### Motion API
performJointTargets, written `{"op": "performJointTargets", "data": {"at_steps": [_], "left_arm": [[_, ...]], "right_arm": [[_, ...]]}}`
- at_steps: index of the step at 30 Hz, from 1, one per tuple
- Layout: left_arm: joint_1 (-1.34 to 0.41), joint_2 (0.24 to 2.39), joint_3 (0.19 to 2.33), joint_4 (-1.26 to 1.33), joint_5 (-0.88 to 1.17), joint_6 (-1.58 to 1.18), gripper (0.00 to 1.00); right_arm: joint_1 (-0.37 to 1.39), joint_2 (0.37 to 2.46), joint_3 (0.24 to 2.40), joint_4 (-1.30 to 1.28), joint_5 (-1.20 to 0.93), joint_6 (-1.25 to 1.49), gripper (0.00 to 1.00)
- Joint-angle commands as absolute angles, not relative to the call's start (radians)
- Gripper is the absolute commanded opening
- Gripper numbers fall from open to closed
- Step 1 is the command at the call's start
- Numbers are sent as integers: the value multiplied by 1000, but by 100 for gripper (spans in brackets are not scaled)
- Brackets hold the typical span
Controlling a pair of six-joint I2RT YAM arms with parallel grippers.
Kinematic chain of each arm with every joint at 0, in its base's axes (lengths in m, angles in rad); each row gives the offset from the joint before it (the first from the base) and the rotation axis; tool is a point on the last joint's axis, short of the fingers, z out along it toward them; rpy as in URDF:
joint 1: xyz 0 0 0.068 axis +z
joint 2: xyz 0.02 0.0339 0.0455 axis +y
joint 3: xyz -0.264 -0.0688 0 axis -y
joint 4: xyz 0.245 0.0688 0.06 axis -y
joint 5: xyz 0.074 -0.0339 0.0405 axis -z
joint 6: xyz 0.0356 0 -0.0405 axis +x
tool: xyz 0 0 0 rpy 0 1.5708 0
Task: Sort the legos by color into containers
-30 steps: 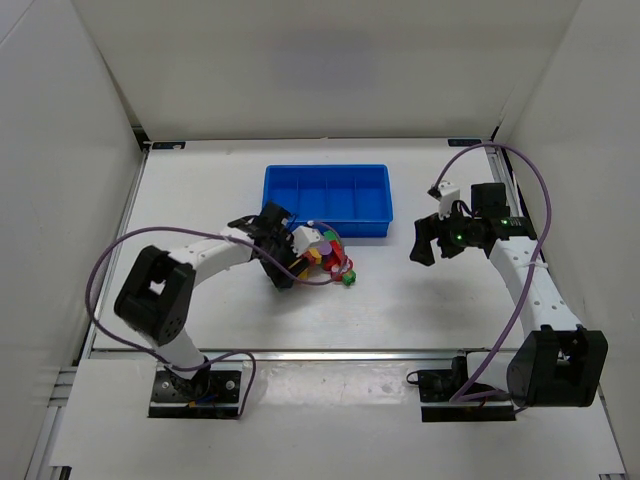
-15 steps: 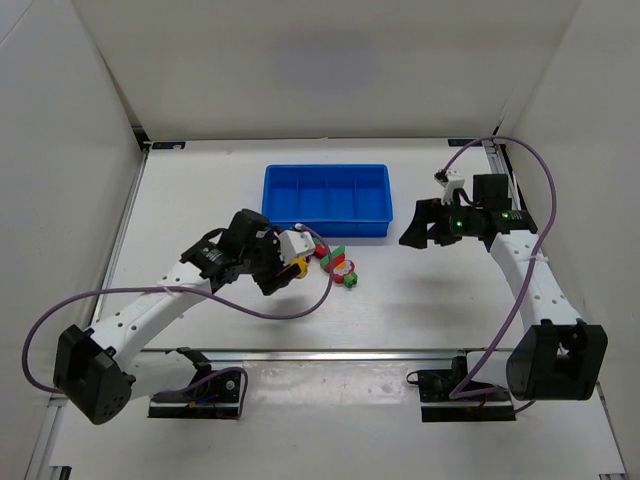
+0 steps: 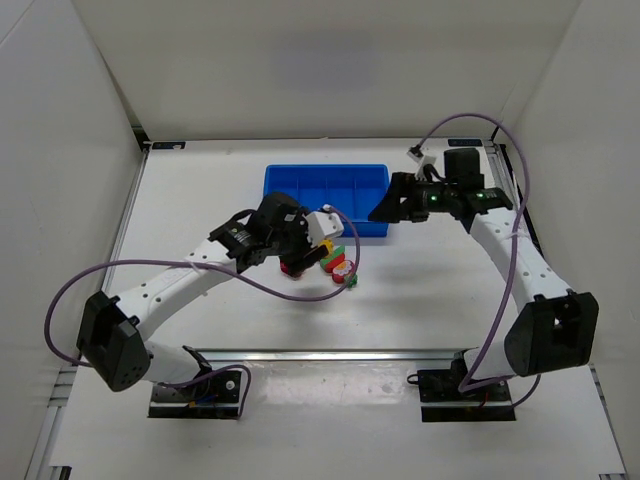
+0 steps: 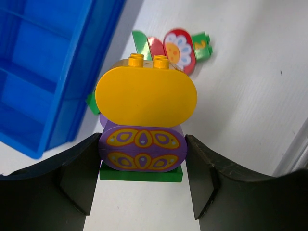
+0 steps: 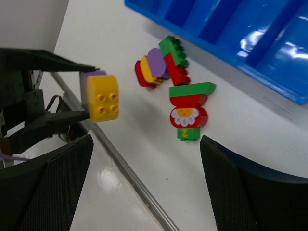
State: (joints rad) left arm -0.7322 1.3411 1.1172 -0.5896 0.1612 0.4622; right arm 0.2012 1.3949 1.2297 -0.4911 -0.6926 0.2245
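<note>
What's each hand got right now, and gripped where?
The left hand holds a stack of legos, yellow over purple over green, pinched at the two sides of the purple piece. The right hand is open and empty.

Yellow digit, apparently "2", on small green brick (image 5: 185,133) touching red daisy piece (image 5: 188,116). No other text legible.

White table (image 3: 430,290), blue tray (image 3: 327,168) at back, loose legos (image 3: 340,265) clustered beside it

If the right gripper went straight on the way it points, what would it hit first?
Likely the table just short of the red flower piece, though depth is unclear.
</note>
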Motion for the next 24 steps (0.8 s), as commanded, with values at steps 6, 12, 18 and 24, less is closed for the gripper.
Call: {"op": "performJointTargets", "data": {"at_steps": [6, 12, 18, 24], "left_arm": [[-762, 1426, 1267, -500, 115, 431, 35], [-764, 1445, 1281, -479, 127, 433, 34], [-764, 1457, 1289, -462, 138, 437, 34], [-764, 1465, 1290, -443, 140, 446, 34]], "right_arm": [[317, 1459, 1288, -436, -683, 232, 94], [365, 1519, 1342, -434, -689, 203, 94], [394, 1555, 1387, -417, -729, 201, 94], [425, 1566, 1387, -408, -767, 180, 94]]}}
